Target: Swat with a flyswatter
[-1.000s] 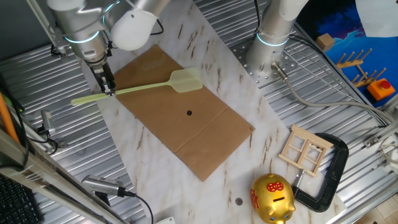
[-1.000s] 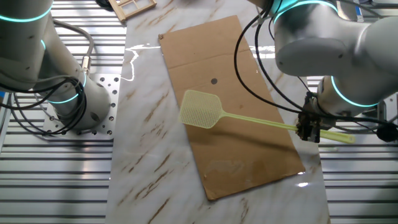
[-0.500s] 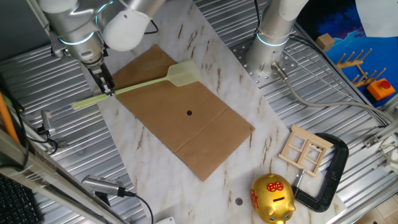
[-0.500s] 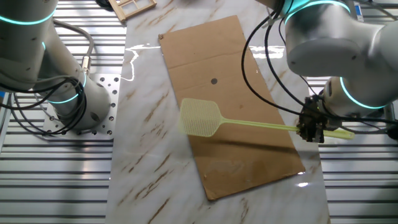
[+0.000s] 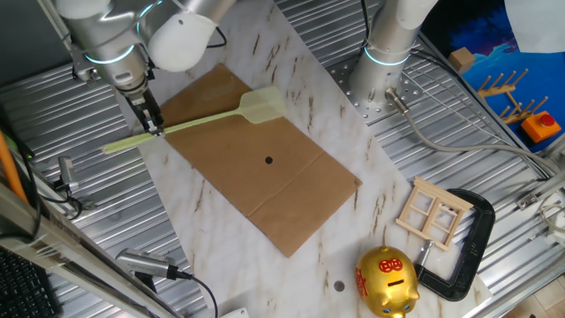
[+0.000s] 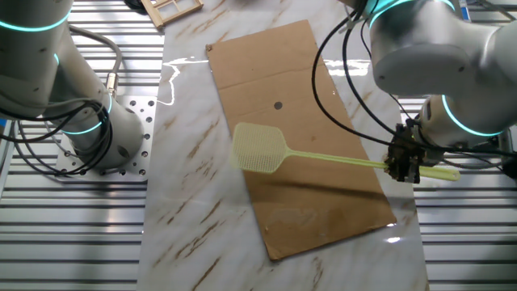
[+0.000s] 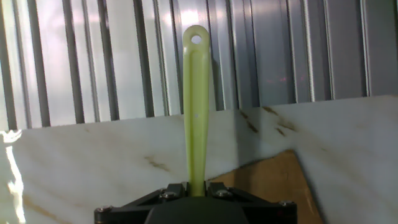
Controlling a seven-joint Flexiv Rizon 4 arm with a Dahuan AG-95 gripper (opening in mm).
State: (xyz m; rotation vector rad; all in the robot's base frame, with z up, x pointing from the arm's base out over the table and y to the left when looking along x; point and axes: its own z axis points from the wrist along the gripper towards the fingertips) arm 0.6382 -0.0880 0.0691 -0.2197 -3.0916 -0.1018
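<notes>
My gripper (image 5: 152, 124) is shut on the handle of the pale yellow-green flyswatter (image 5: 203, 123) and holds it above the table. The mesh head (image 5: 261, 106) hangs over the far edge of a brown cardboard sheet (image 5: 265, 172) with a small dark spot (image 5: 268, 160) near its middle. In the other fixed view the gripper (image 6: 401, 166) grips the handle near its end and the head (image 6: 258, 150) is over the sheet's left edge, its shadow below. In the hand view the handle (image 7: 196, 106) runs straight up from between the jaws, its holed end over the metal slats.
A second robot base (image 5: 381, 66) stands at the back. A gold piggy bank (image 5: 386, 281), a small wooden frame (image 5: 433, 212) and a black clamp (image 5: 465, 247) lie at the marble slab's near right. Ribbed metal table surrounds the slab.
Over the last second the swatter head swung toward the sheet's far edge and dropped a little. In the last half second almost nothing moved.
</notes>
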